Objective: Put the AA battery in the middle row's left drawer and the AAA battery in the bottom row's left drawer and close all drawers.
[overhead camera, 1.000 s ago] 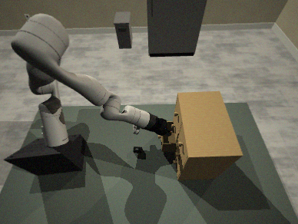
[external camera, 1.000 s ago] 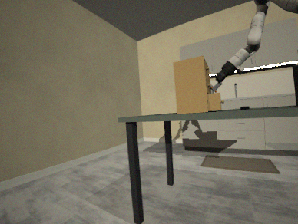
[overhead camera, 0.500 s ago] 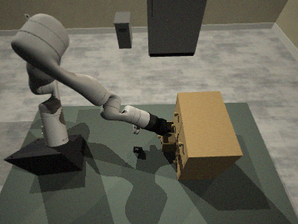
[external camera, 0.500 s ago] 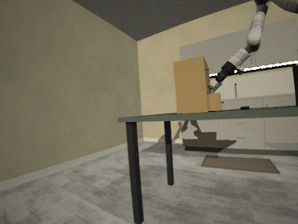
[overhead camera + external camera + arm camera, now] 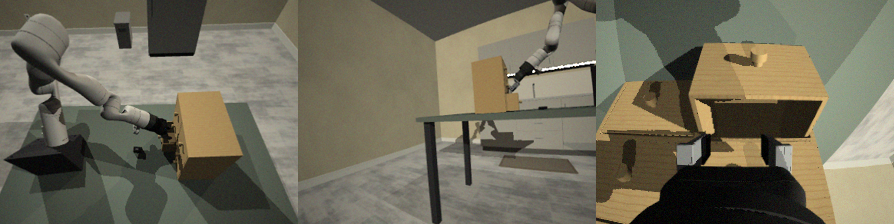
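The small wooden chest [image 5: 207,123] [image 5: 489,86] [image 5: 816,182] stands upright. Its left drawer of the bottom row [image 5: 170,147] [image 5: 513,101] [image 5: 783,77] is pulled out, and its inside is in deep shadow. My gripper [image 5: 168,136] [image 5: 511,89] [image 5: 735,144] is open with nothing between its fingers. It reaches down at a slant, close to the chest's front, over the rear part of this drawer. No AAA battery shows; the drawer's dark floor and my gripper could hide it. No AA battery can be made out in any view. The middle row's left drawer is mostly hidden behind my gripper.
A small black block [image 5: 137,149] [image 5: 542,107] lies on the table in front of the chest. The bottom row's right drawer [image 5: 668,110] looks pushed in beside the open one. Knobs stick out from the chest's front near my gripper, among them a middle-row knob [image 5: 625,174].
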You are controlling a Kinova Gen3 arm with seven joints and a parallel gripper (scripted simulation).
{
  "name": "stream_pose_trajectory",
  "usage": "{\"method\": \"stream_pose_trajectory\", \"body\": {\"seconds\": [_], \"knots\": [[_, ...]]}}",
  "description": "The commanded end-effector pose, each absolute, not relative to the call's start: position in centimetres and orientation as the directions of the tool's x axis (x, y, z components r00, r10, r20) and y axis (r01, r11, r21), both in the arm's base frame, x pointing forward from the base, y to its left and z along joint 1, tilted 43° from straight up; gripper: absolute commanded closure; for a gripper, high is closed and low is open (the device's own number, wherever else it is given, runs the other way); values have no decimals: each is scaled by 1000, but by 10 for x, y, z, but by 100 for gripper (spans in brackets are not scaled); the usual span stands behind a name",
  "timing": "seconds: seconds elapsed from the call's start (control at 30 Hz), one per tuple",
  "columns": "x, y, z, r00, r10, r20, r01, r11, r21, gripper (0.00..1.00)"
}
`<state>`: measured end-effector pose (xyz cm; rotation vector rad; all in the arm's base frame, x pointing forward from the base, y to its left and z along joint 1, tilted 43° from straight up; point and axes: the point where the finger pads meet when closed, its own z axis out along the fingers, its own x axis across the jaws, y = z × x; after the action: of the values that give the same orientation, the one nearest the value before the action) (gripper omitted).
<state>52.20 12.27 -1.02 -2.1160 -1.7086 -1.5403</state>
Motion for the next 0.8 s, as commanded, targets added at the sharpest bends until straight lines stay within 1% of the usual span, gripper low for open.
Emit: {"method": "stream_pose_trajectory", "body": {"seconds": [0.0, 0.2, 0.43, 0.5, 0.77], "knots": [[523, 122, -10, -83, 733, 675, 747, -403, 529, 0], [518, 121, -9, -83, 733, 675, 747, -403, 529, 0], [497, 116, -7, -83, 733, 675, 747, -403, 529, 0], [497, 116, -7, -83, 733, 675, 747, -403, 529, 0], [453, 107, -2, -83, 733, 675, 747, -403, 529, 0]]}}
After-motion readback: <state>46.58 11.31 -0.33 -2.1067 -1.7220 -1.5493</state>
